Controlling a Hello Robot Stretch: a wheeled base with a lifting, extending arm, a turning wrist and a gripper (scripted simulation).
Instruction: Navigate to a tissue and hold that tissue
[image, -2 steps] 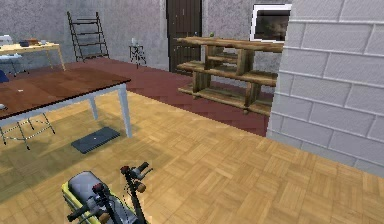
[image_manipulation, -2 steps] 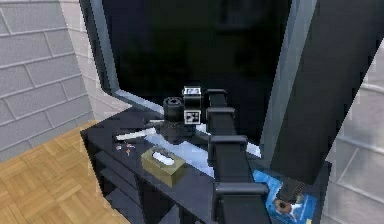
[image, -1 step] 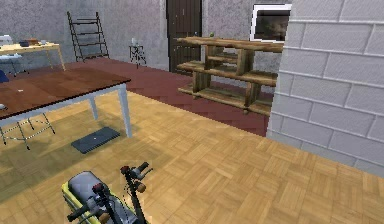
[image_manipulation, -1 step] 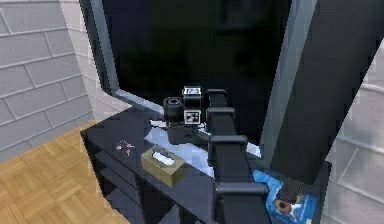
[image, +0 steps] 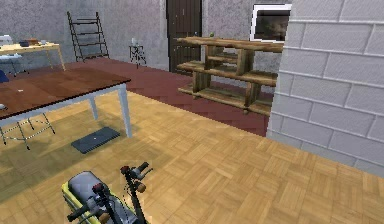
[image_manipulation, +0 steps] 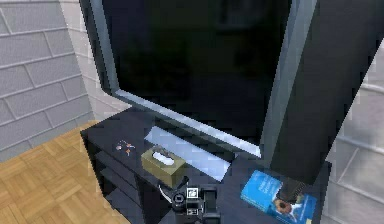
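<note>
Parquet floor (image: 230, 170) runs ahead in the forward view. A yellow-and-grey object with black handles (image: 95, 198) sits nearest, then a flat dark laptop (image: 95, 138) lying on the floor. Farther off stands a wooden shelf unit (image: 225, 70), with a white brick wall (image: 330, 90) on the view's right and a dark door (image: 185, 30) at the back.

Arm side view: end effector (image_manipulation: 180, 198) at the bottom edge, over the front of a dark worktop (image_manipulation: 110, 135). Cannot tell whether it holds anything. Just beyond it a tan tissue box (image_manipulation: 163, 160) stands on the worktop, white tissue showing on top. Blue book (image_manipulation: 265, 188) to the right. Large black television (image_manipulation: 200, 60) behind.
</note>
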